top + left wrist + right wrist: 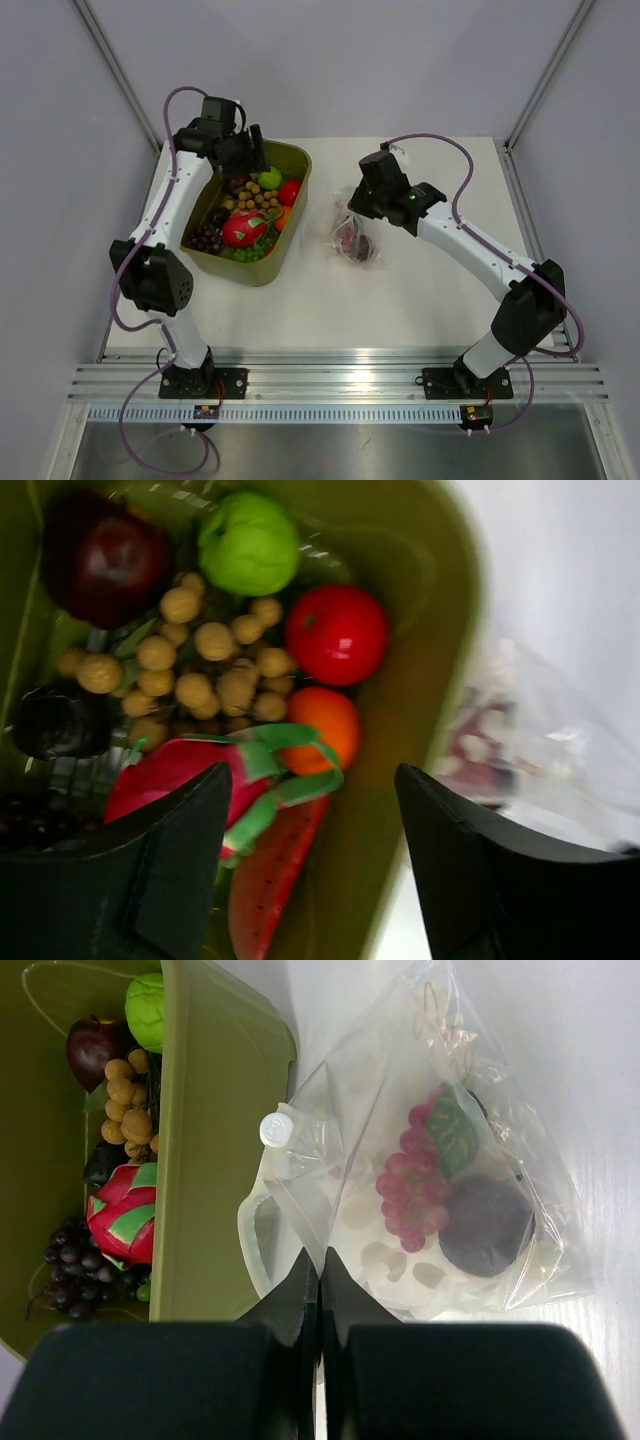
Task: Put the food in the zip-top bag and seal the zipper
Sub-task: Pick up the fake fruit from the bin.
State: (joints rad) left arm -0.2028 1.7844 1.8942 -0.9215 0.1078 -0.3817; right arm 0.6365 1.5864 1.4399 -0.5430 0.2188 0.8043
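Step in hand: by the look of it, picking the next piece of food from the tub while the zip-top bag is held ready.
Doing it well: the left gripper should probably come down on one free-lying piece, such as the orange fruit below its jaws, and close across its middle. The beaded cluster and the leafy dragon fruit look likelier to snag neighbours.
Bag's place: on the table, just right of the tub, gaping lip apparently on the tub side.
In the bag: a pink grape bunch with a green leaf, and a dark purple round piece.
Zipper: not clearly made out; judged unsealed.
Right gripper: jaws closed tip to tip, apparently pinching the bag's near lip.
Tub: olive green, well filled.
In the tub, near to far: dark grapes, dragon fruit, cluster, red ball, green fruit, dark red apple.
Left jaws: wide apart, empty, over the tub's far half.
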